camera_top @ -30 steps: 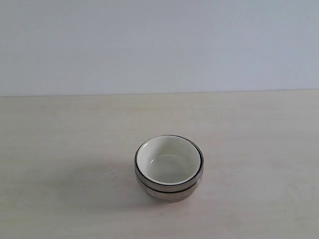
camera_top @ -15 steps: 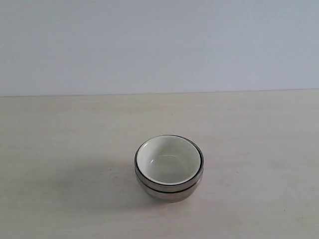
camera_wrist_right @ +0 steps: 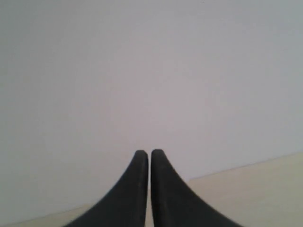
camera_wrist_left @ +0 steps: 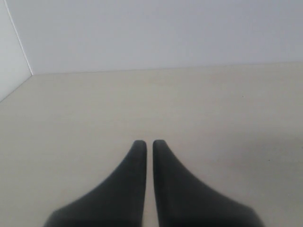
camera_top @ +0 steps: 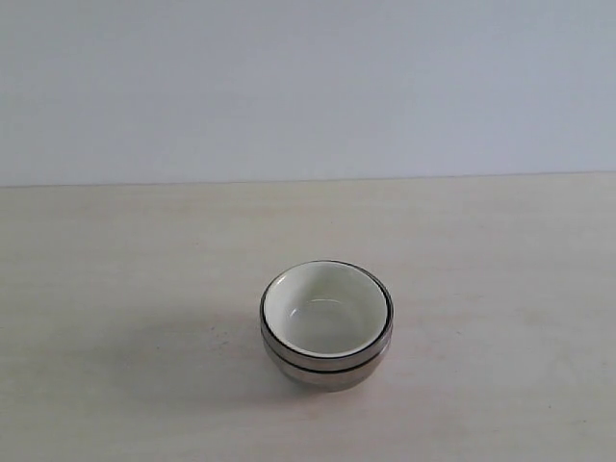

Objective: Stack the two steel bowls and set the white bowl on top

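Note:
In the exterior view the two steel bowls (camera_top: 325, 367) sit nested one inside the other near the table's middle front. The cream-white bowl (camera_top: 325, 310) rests inside the upper steel one. Neither arm shows in that view. My left gripper (camera_wrist_left: 147, 144) is shut with nothing between its black fingers, hovering over bare tabletop; no bowl appears in the left wrist view. My right gripper (camera_wrist_right: 149, 153) is also shut and empty, pointing at the pale wall above the table's edge, with no bowl in the right wrist view.
The light wooden table (camera_top: 115, 269) runs back to a plain pale wall (camera_top: 308, 87). A wall corner (camera_wrist_left: 19, 47) shows in the left wrist view.

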Available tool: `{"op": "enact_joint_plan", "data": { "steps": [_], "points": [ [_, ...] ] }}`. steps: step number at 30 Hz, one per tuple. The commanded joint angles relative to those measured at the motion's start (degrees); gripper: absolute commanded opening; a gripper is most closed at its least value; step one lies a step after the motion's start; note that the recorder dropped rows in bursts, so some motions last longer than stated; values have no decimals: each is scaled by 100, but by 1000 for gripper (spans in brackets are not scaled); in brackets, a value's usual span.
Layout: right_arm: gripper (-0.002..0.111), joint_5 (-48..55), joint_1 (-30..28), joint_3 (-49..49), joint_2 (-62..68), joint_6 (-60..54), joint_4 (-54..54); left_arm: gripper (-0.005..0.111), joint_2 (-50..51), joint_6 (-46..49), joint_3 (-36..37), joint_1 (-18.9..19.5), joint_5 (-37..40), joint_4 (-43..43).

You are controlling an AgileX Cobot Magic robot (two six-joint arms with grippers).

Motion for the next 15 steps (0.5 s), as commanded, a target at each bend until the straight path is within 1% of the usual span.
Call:
{"op": "enact_joint_plan", "data": {
  "steps": [1,6,9,11,13,15],
  "points": [
    [0,-438,-23,566,-32,-10,77,4,-17,-65,20,3,3,-15],
    [0,-507,-23,1178,-32,-10,77,4,-17,-65,20,3,3,-15],
    [0,-750,-23,1635,-32,-10,77,4,-17,-65,20,3,3,-15],
    [0,-742,-23,1635,-32,-137,58,4,-17,-65,20,3,3,-15],
    [0,-426,-23,1635,-32,-420,22,4,-17,-65,20,3,3,-15],
    [0,-321,-23,1635,-32,-566,22,4,-17,-65,20,3,3,-15]
  ]
}}
